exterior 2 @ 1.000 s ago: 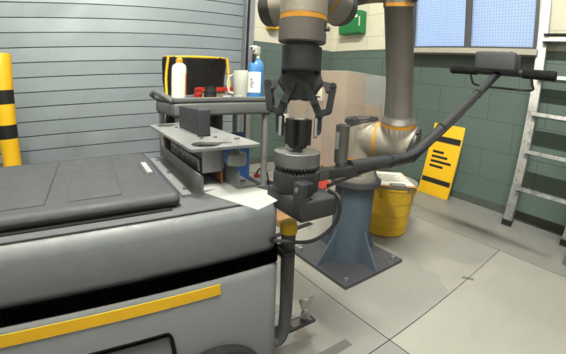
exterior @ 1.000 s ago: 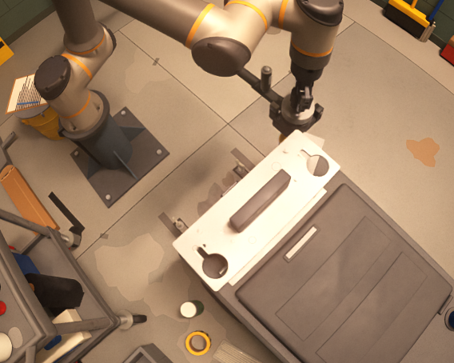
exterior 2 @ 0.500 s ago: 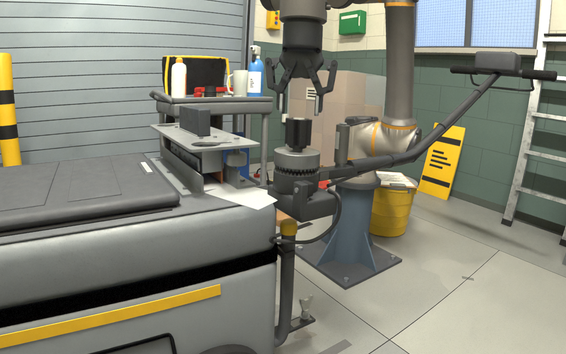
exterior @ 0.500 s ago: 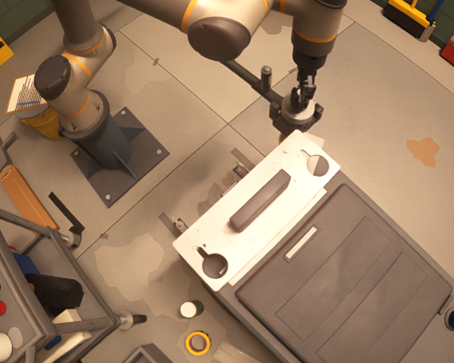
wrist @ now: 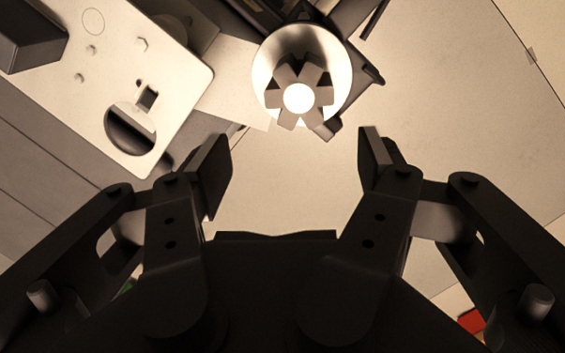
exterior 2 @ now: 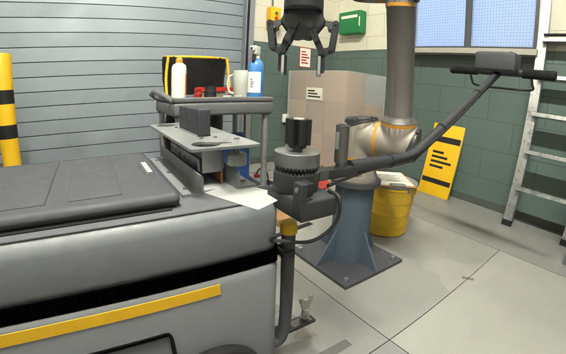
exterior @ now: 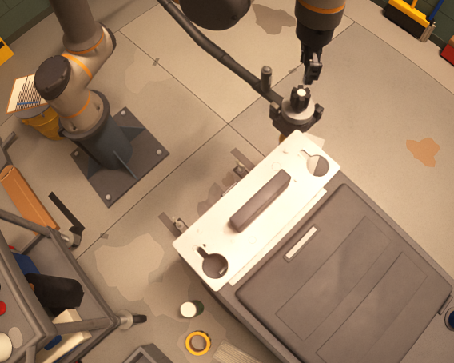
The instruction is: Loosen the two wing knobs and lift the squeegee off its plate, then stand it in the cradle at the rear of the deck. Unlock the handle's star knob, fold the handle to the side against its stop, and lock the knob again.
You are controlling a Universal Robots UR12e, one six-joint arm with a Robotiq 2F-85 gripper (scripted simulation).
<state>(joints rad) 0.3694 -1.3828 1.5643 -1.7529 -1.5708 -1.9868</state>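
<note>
The squeegee's blade is mostly hidden under its white plate (exterior: 256, 208), which stands in the cradle at the rear of the grey machine's deck with a dark grip block (exterior: 260, 200) on top. The black star knob (exterior: 300, 97) sits on the toothed hinge (exterior 2: 296, 169) just behind the deck. The handle (exterior 2: 434, 127) runs from the hinge straight out behind the machine and up to its grips (exterior 2: 503, 66). My gripper (exterior 2: 302, 66) hangs open and empty well above the star knob (wrist: 298, 97).
Behind the machine stand my arm's blue pedestal (exterior 2: 350, 233), a yellow drum (exterior 2: 390, 207) and stacked boxes. A cart (exterior 2: 212, 103) with bottles stands beyond the squeegee. A ladder (exterior 2: 553, 145) leans at the right. A short post (exterior: 266, 76) rises beside the hinge.
</note>
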